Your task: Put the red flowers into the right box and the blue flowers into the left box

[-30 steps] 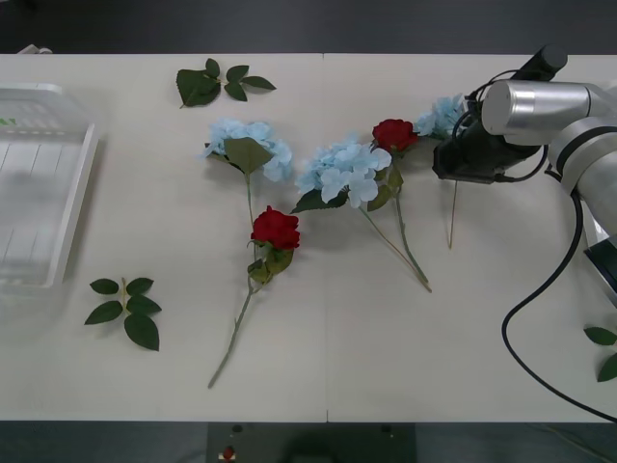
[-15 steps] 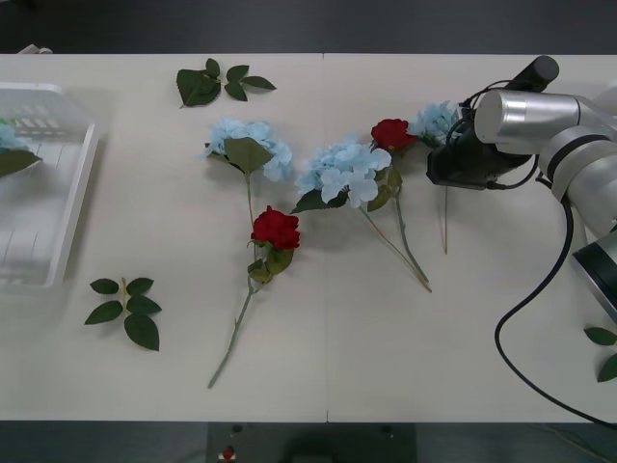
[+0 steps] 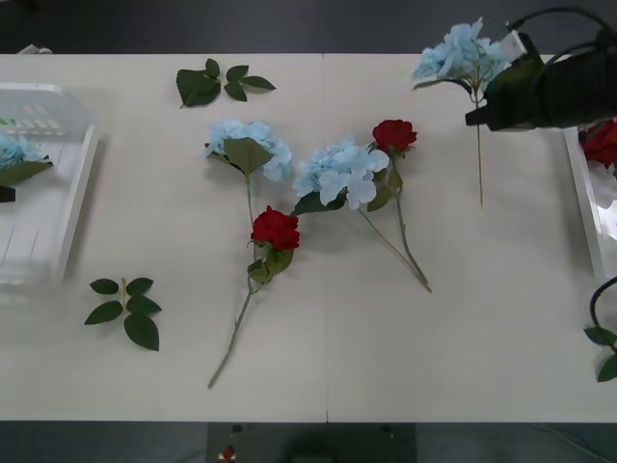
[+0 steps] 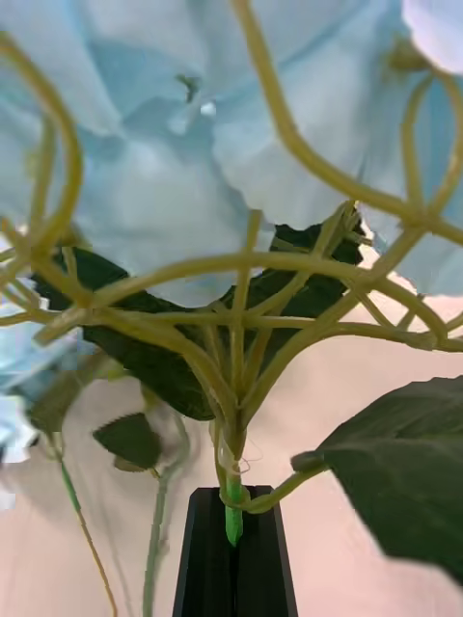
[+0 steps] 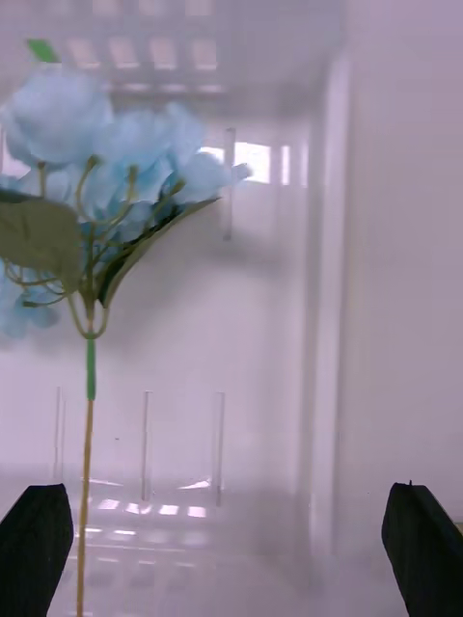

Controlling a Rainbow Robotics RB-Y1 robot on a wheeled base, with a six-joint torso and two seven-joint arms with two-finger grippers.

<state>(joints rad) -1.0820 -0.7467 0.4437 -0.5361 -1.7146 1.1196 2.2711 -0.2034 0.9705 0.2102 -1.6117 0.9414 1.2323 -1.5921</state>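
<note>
The right gripper [image 4: 234, 540], with black fingers, is clenching the thin green stem of a pale-blue hydrangea [image 3: 463, 53] just under its fluffy head, and is holding it lifted at the table's far right, stem hanging down. Beside that arm, the plain glossy white tray [image 3: 582, 198] is sitting at the table's right edge with a dark-red rose head [image 3: 603, 143] showing in it.

The left gripper [image 5: 231, 545] is standing released, fingers wide apart at the corners, over the slatted white tray [image 3: 72, 207] at the far left. Another blue hydrangea [image 5: 92, 164] is lying in that tray, apparently resting on the slats, though contact is hard to judge.

Between the trays, two blue hydrangeas [image 3: 249, 145] and two red roses [image 3: 276, 230] are lying on the white table [image 3: 463, 328], with loose green leaf sprigs [image 3: 125, 309] near its edges.
</note>
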